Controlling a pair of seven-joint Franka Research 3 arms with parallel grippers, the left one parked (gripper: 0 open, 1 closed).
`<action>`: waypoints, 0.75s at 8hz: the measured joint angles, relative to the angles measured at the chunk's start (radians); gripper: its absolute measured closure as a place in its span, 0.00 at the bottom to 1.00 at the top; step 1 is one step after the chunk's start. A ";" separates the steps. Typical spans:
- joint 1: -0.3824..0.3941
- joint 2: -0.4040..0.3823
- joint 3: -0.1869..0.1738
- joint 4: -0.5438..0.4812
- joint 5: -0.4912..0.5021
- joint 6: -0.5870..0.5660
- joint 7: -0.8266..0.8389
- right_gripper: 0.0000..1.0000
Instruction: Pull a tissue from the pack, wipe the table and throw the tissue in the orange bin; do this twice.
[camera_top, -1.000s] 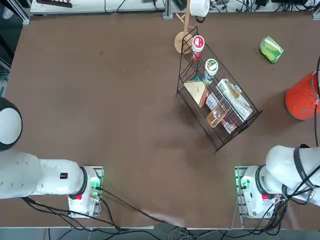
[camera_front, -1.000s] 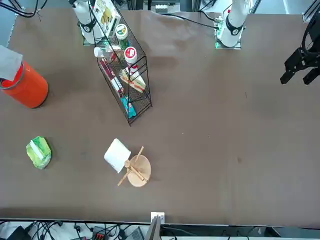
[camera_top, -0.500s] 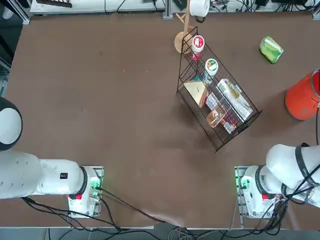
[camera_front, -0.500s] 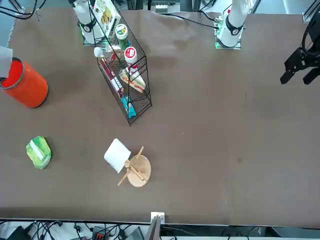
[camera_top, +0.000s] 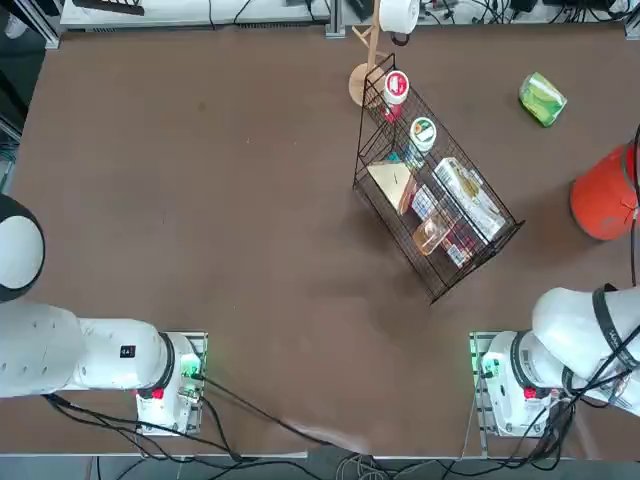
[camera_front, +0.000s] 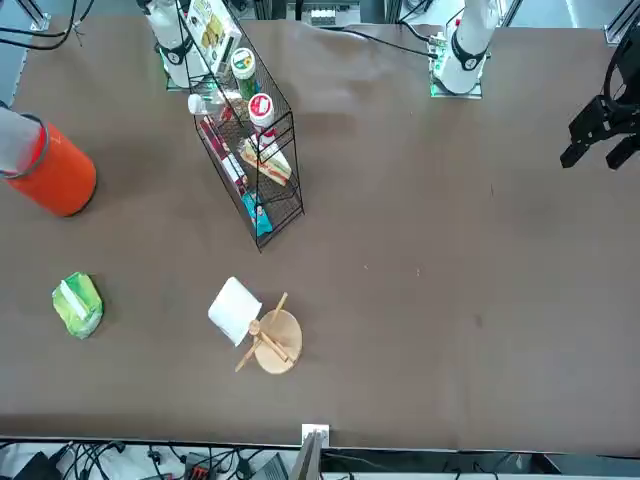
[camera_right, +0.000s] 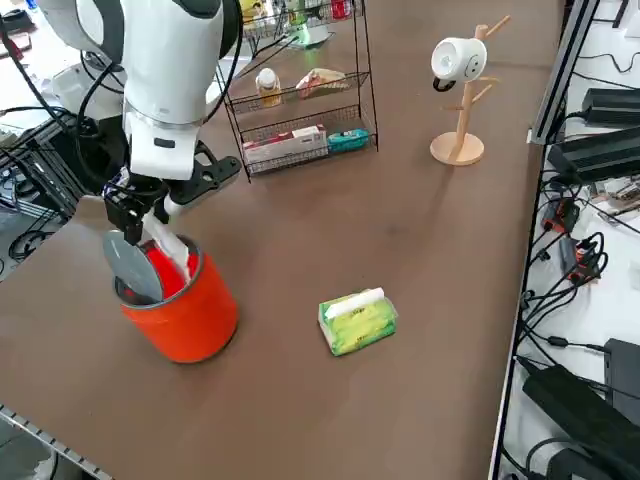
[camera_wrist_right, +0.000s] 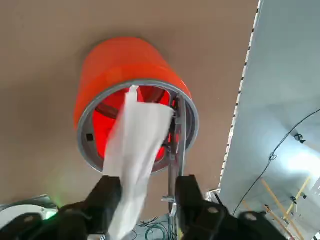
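The orange bin (camera_right: 185, 310) stands near the table's (camera_right: 330, 240) right edge, also seen in the top view (camera_top: 603, 195) and the front view (camera_front: 52, 172). My right gripper (camera_right: 140, 222) hangs just over its mouth. In the wrist view the gripper (camera_wrist_right: 147, 196) is open, and a white tissue (camera_wrist_right: 134, 142) hangs loose between the fingers, its lower end inside the bin (camera_wrist_right: 120, 62). The tissue (camera_right: 172, 252) hangs into the bin's mouth. The green pack (camera_right: 357, 321) lies on the table a short way beyond the bin, with a white tissue tip sticking out.
A black wire basket (camera_top: 435, 195) with snack packets and red-lidded cups stands mid-table. A wooden mug tree (camera_right: 460, 110) with a white mug (camera_right: 452, 58) stands at the far edge. The bin sits close to the table's right edge.
The gripper's fingers have parted over the bin. In the front view the tissue has sunk lower toward the bin's mouth.
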 joint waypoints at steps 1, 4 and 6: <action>0.000 -0.002 0.002 0.004 0.007 0.001 0.000 0.07; -0.001 -0.016 0.003 0.045 0.109 0.001 0.000 0.00; -0.001 -0.026 0.003 0.115 0.217 -0.007 0.000 0.00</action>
